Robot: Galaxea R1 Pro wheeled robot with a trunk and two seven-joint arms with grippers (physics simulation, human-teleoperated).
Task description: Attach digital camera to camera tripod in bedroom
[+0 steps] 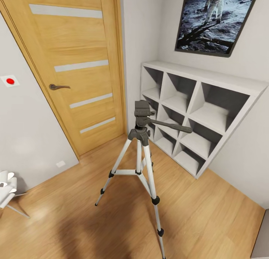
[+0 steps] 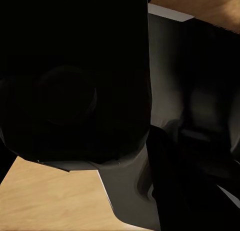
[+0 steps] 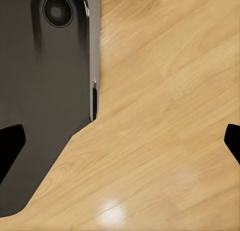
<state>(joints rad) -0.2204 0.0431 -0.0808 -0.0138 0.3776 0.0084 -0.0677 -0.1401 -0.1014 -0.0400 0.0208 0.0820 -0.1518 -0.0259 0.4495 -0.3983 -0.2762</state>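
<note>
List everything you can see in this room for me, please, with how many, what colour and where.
camera tripod: one, silver legs with black joints, dark grey head and pan handle, standing on the floor in the middle of the head view.
cube shelves: one unit, white, against the right wall.
poster: one, dark-framed astronaut picture, on the wall above the shelves.
door: one, light wood with pale strips and a dark handle, shut, at left.
wall plate: one, white with a red dot, left of the door.
floor: light wood planks.
right gripper: two black fingertips, far apart, over bare floor beside a dark grey part of the robot.
left wrist view: a large black shape close to the lens; I cannot tell what it is.
</note>
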